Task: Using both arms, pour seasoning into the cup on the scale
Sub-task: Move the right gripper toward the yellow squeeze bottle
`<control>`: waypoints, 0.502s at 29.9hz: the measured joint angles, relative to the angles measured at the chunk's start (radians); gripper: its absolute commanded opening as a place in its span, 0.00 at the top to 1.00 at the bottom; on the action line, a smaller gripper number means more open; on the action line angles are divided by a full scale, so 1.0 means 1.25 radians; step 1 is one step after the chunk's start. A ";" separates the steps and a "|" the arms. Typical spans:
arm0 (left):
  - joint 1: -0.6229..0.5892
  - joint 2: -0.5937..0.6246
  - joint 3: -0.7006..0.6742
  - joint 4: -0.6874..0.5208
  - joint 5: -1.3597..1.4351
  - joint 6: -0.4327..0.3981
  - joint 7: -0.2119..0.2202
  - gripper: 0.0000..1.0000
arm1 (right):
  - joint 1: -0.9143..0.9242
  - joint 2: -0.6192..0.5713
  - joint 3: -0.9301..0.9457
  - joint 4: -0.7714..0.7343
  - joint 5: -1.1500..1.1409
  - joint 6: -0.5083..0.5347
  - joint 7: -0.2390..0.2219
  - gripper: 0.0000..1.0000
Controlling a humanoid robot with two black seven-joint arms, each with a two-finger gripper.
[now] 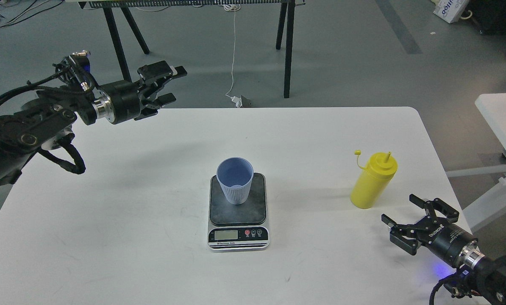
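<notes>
- The seasoning (372, 181) is seen standing upright on the white table (109, 220), well to the right of the scale (238, 212); it is touched by nothing.
- Its long axis runs roughly vertical, leaning slightly in the view, with the pointed nozzle directed upward and the small tethered cap hanging off to its left.
- The cup (235, 180) is set upright on the dark platform of the scale, mouth up, toward the platform's rear half.
- The right gripper (414, 218) is held just beside the bottle, below and to its right in the view, with its fingers spread apart and nothing between them.
- The left gripper (162, 87) is held above the far left table edge, well apart from the cup, its fingers parted and empty.
- The task is judged as barely begun: neither object is grasped.
- A tip-over is judged likely if the tall, light bottle is struck by one finger before both close around it.
- A squeeze applied too hard could force seasoning out before the nozzle is over the cup.
- The light cup could be knocked off the platform if it is not steadied during pouring.
</notes>
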 measured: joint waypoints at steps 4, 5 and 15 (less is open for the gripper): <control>0.004 0.000 0.000 0.000 0.000 0.000 0.000 0.01 | 0.015 0.025 0.000 -0.031 -0.014 0.000 0.000 0.02; 0.004 0.000 0.000 0.000 0.000 0.000 0.000 0.01 | 0.020 0.030 -0.001 -0.036 -0.015 0.000 0.000 0.02; 0.007 0.000 0.001 0.000 0.000 0.000 0.000 0.01 | 0.078 0.081 -0.033 -0.114 -0.023 0.000 0.000 0.02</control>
